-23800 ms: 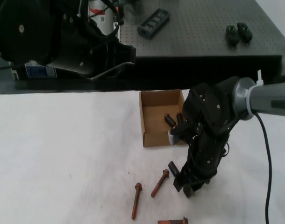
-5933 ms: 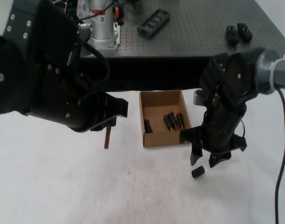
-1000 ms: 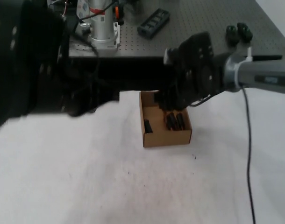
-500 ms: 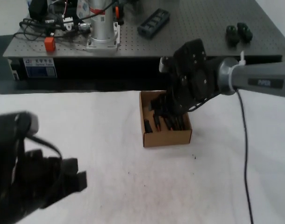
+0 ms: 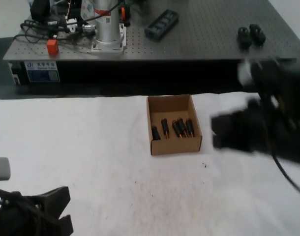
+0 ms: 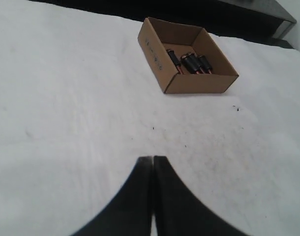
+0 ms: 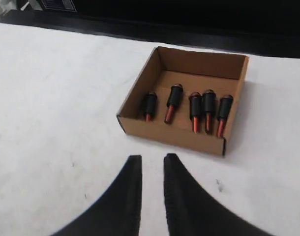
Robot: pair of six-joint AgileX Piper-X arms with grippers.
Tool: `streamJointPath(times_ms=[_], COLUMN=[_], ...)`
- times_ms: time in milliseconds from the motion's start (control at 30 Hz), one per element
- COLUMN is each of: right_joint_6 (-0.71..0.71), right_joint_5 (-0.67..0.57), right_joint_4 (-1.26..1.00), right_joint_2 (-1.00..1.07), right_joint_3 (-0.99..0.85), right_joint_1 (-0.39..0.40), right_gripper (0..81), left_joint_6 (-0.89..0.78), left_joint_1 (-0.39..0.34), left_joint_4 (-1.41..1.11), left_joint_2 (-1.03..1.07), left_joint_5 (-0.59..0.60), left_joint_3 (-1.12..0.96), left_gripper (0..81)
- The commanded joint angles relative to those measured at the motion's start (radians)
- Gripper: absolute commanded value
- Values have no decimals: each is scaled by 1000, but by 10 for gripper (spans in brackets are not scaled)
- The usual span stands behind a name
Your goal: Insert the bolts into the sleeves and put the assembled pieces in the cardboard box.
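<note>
The cardboard box point(image 5: 175, 146) sits mid-bench on the white cloth. Several assembled pieces point(image 5: 175, 127), black sleeves on copper-coloured bolts, lie side by side inside it. In the left wrist view my left gripper point(image 6: 153, 160) hovers low over bare cloth, shut with nothing in it, well short of the box point(image 6: 199, 83) and its pieces point(image 6: 189, 62). My right gripper point(image 7: 150, 160) stands open and empty just in front of the box point(image 7: 169, 133), with the pieces point(image 7: 171, 101) in a row beyond. The right arm point(image 5: 258, 130) is a dark blur to the right of the box. The left arm point(image 5: 27, 216) is at the near left corner.
A black perforated bench point(image 5: 209, 34) runs along the back, carrying a metal cylinder point(image 5: 108, 24), an orange block point(image 5: 52, 46), a black tray point(image 5: 161, 23) and two black knobs point(image 5: 251, 34). White cloth point(image 5: 101, 147) spreads around the box.
The right arm has pulled away from over the box to the right, uncovering the pieces inside. The left arm has dropped further into the near left corner.
</note>
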Motion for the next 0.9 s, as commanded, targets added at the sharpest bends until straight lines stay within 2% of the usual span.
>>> streamJointPath(times_ms=[0,233,467,700,867], right_joint_6=[-8,34,59,64,67], right_joint_5=[22,18,22,99,99], right_joint_4=[-12,-12,-27,-27,-24], right_joint_2=[-146,-435,-638,-775,-812], right_joint_3=[111,317,435,512,534], right_joint_1=[-3,-3,-3,-3,-3], right_gripper=[124,124,124,124,124], left_joint_6=[-11,109,122,49,47], left_joint_1=[2,2,2,2,2], left_joint_4=[2,-2,43,43,139], left_joint_2=[-14,-14,-62,-270,-412], left_joint_5=[67,58,85,69,18], left_joint_3=[1,1,19,142,177], left_gripper=[7,7,7,7,7])
